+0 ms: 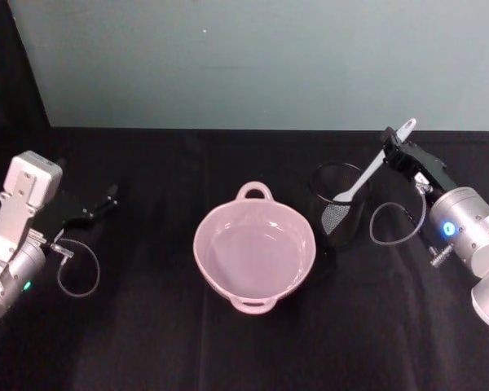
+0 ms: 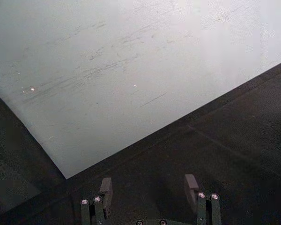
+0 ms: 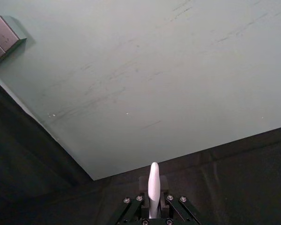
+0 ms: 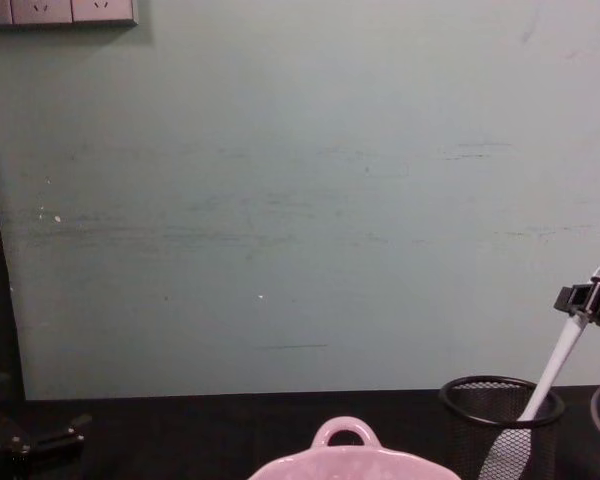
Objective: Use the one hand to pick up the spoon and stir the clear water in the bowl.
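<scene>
In the head view, the bowl (image 1: 254, 257) sat in the middle of the black table (image 1: 147, 342), one loop handle toward the wall and another toward the robot; its inside looked glossy, perhaps with clear water, though that was hard to tell. Just to its right stood a black mesh cup (image 1: 340, 216) with the spoon (image 1: 373, 171) in it, blade down inside the cup and handle slanting up to the right. The right gripper (image 1: 394, 145) was clenched on the upper handle, just below its end. The left gripper (image 1: 108, 196) rested far off at the table's left side. In the left wrist view, the left gripper's fingers (image 2: 105, 188) stood apart with nothing between them, over black cloth near the wall (image 2: 131, 70). In the right wrist view, the spoon's handle (image 3: 153, 187) rose between the closed fingers of the right gripper. In the chest view, the spoon (image 4: 560, 362) leaned out of the mesh cup (image 4: 500, 425), its blade visible through the mesh, the right gripper (image 4: 587, 299) clamped near the handle's top, and the bowl's rim (image 4: 350, 462) lay just left of the cup.
</scene>
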